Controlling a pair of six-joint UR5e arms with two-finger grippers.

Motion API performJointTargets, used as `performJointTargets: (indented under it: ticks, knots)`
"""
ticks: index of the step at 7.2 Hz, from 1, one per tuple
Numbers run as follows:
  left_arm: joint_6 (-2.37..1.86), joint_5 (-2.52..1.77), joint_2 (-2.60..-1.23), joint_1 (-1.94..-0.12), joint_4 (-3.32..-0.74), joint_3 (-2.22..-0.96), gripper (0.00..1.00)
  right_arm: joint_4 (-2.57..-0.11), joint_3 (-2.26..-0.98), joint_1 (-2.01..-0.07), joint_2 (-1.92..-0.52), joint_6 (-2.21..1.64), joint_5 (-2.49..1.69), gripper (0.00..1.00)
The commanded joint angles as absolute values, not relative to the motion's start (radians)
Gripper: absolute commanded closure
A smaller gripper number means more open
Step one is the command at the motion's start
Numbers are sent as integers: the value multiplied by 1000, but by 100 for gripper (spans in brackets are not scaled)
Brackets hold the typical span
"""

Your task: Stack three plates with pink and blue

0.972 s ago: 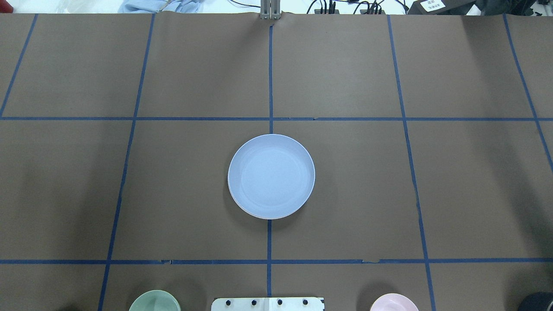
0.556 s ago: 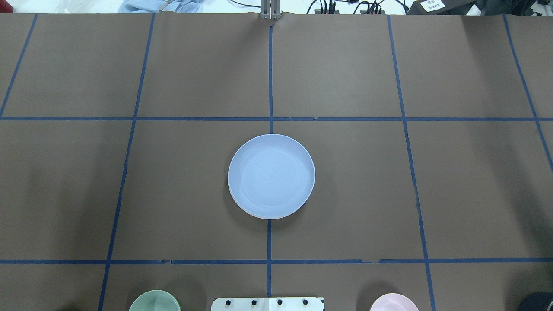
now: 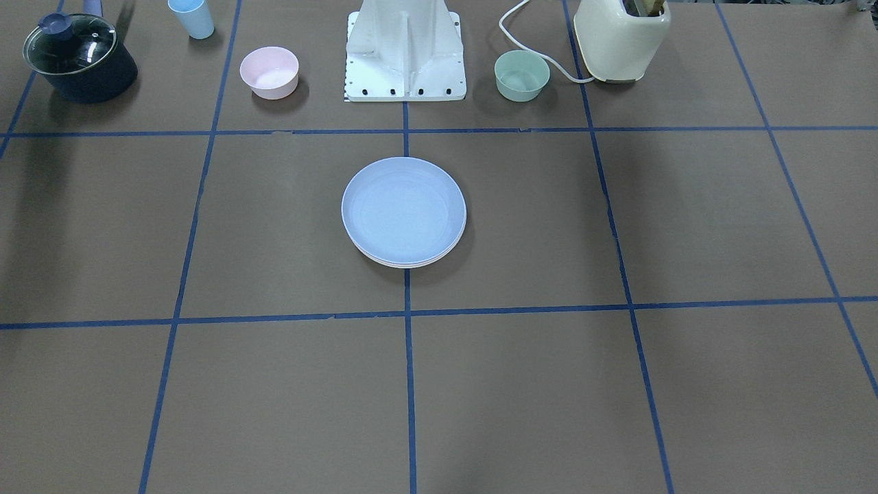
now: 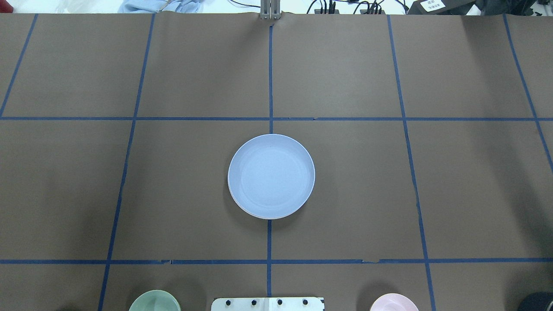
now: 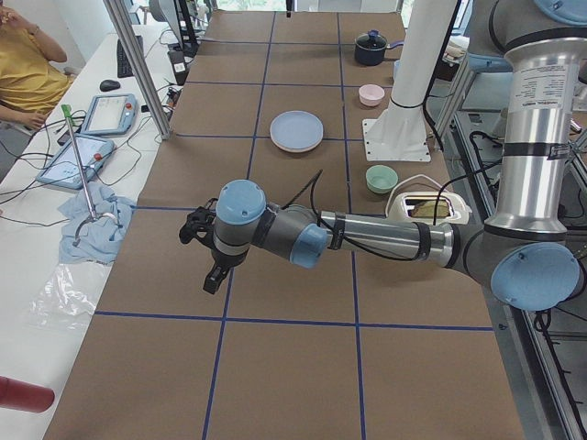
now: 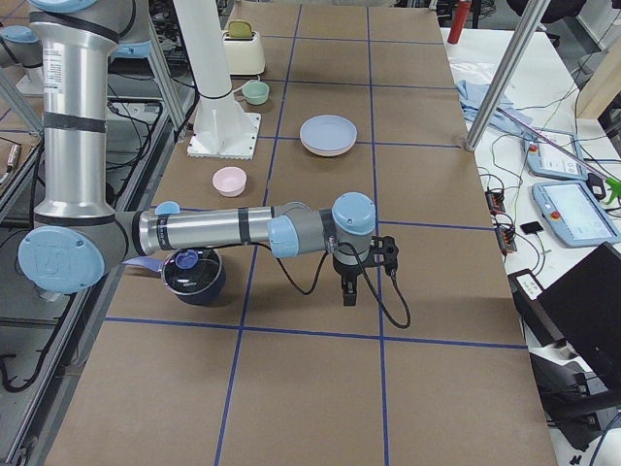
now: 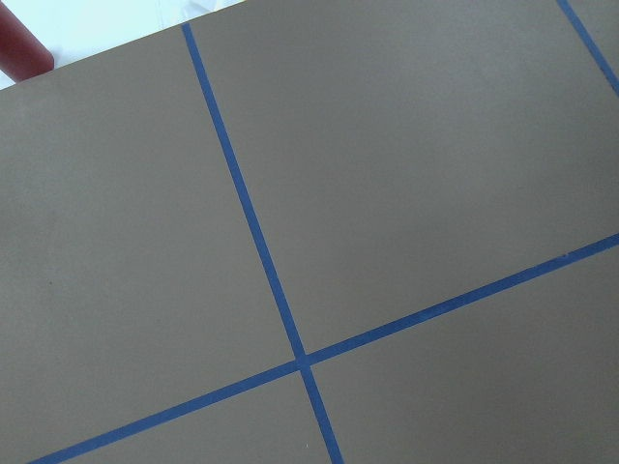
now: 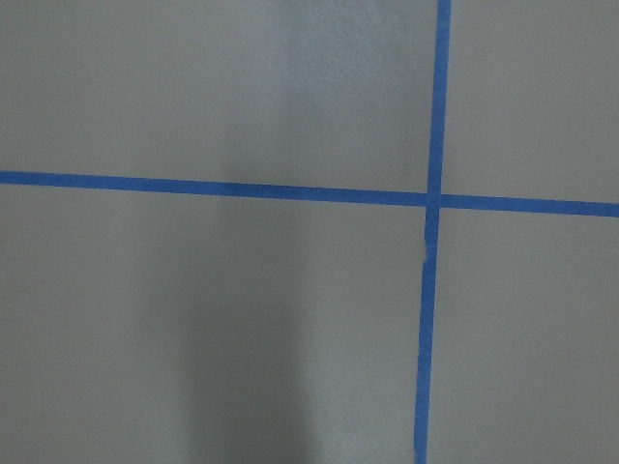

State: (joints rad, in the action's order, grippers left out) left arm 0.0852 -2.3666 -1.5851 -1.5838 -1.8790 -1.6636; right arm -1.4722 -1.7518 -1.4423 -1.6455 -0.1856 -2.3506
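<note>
Centre: blue plate [image 4: 271, 176] tops the nested stack; looks complete. The left gripper [image 5: 209, 273] and right gripper [image 6: 349, 289] hang well apart from it; openings, cannot tell. Best: leave the stack untouched.

left arm [image 5: 385, 240] outstretched, right arm [image 6: 213, 228] outstretched

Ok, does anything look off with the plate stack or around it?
Nothing stands out. The light blue plate sits level on top of the stack, with only thin rims of the lower plates showing beneath it. The pink bowl and the green bowl stand upright, and nothing looks spilled or damaged.
</note>
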Motion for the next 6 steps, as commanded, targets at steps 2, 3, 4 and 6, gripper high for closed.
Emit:
performJointTargets:
  ticks: [2,3,4,6]
  knots:
    - [84,-2364,-1582,-1582,-1885,-1651,0,-1470,-1752,-1447,-1644,-186,-2349,0]
    - [84,-2365,-1557,-1582,-1891,-1660,0,-1470,-1749,-1447,-1647,-186,-2352,0]
    - [84,-2365,-1552,-1582,-1891,-1655,0,-1470,-1747,-1447,-1652,-186,-2342,0]
    - [84,-2368,-1551,-1582,-1891,-1651,0,-1465,-1749,-1447,-1661,-187,-2355,0]
